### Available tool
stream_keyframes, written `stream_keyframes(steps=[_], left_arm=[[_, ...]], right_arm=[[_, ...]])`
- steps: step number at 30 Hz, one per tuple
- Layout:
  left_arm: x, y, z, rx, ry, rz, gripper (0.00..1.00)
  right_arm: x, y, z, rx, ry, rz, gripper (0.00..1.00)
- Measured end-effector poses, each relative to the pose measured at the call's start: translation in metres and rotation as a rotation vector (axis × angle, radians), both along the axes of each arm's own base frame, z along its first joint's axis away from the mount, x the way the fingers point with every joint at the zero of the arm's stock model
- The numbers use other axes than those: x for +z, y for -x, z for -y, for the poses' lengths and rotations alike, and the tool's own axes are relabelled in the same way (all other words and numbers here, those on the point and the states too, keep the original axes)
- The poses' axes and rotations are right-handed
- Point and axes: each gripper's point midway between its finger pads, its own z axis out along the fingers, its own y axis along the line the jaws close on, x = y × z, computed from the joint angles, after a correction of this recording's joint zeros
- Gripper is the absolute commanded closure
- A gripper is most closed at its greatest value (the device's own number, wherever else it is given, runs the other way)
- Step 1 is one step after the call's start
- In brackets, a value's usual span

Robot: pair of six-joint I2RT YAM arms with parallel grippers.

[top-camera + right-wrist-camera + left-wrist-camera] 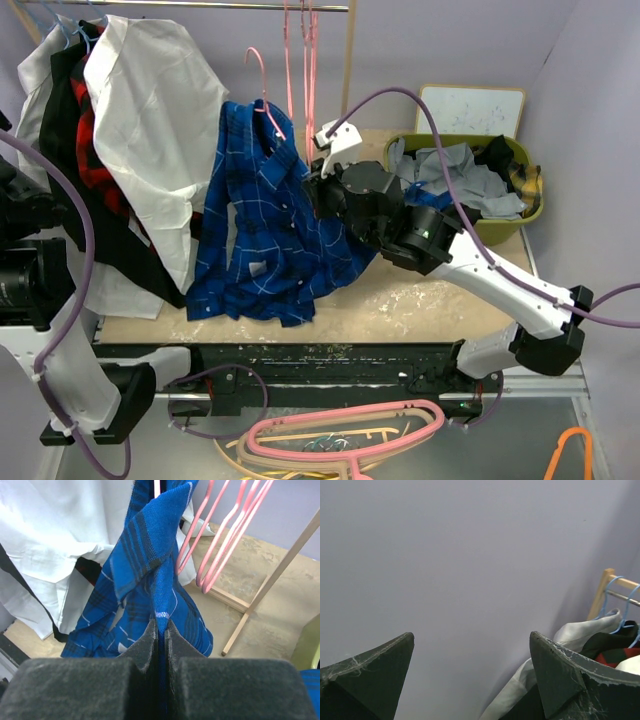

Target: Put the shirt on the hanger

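Observation:
The royal-blue checked shirt (pixel 262 225) hangs in mid air over the table, its collar area up at the thin pink hanger (pixel 262 92), whose hook sticks up above it. My right gripper (pixel 318 187) is shut on a fold of the shirt (pixel 155 565) at its right edge; the blue cloth is pinched between the dark pads (pixel 149 640). The shirt's lower part hangs free above the table. My left gripper (pixel 472 680) is open and empty, raised at the far left and facing the wall.
A rack with a white garment (pixel 160 110), black and red clothes stands at the back left. Several pink hangers (pixel 303 50) hang from the rail. A green basket (pixel 530 170) of grey clothes sits back right. More hangers (pixel 340 440) lie below the table's front edge.

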Motion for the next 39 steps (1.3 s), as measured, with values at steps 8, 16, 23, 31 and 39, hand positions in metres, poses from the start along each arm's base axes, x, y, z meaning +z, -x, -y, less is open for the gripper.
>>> stream_keyframes(steps=[8,16,23,31,39], left_arm=[[-0.02,0.017,-0.01,0.083,0.015,-0.047,0.0],[-0.037,0.006,-0.015,0.106,0.018,-0.12,0.0],[-0.048,-0.001,-0.015,0.103,0.018,-0.159,0.0],[-0.055,-0.006,-0.014,0.089,0.018,-0.185,0.01],[-0.063,-0.014,-0.012,0.058,0.021,-0.214,0.0]], right_arm=[[0.025,-0.005,0.007,-0.074,-0.047,0.012,1.0],[0.109,-0.022,-0.016,-0.184,-0.177,0.149,1.0],[0.111,-0.048,-0.046,-0.25,-0.106,0.204,1.0],[0.075,-0.068,-0.072,-0.256,-0.012,0.19,1.0],[0.075,-0.091,-0.073,-0.28,-0.03,0.196,1.0]])
